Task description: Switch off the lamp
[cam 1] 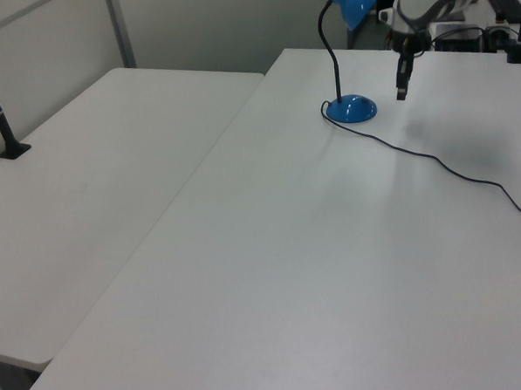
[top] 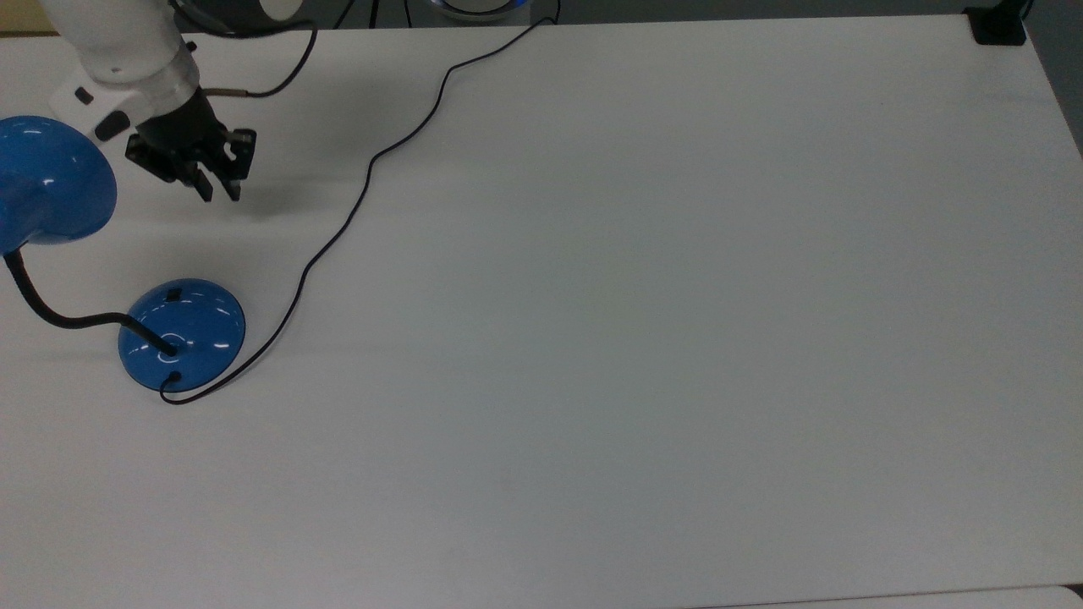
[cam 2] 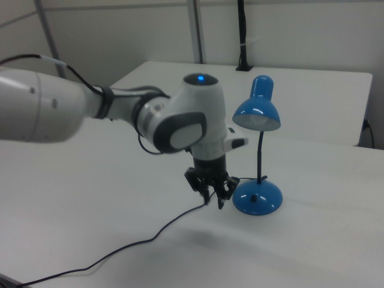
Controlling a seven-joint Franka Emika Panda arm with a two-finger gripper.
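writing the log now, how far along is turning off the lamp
Looks done: the lamp's shade shows no glow in the right view. The gripper hangs apart from the base, switch uncovered, holding nothing. What is left: probably only pulling the arm away.

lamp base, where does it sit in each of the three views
Top view: the lamp base sits low at the top view's left edge, below the hand.
Left view: the base is at upper centre-right, left of the hand.
Right view: the base is at right of centre, just right of the hand.
Shared landmark: the black cord running off from the base across the table.
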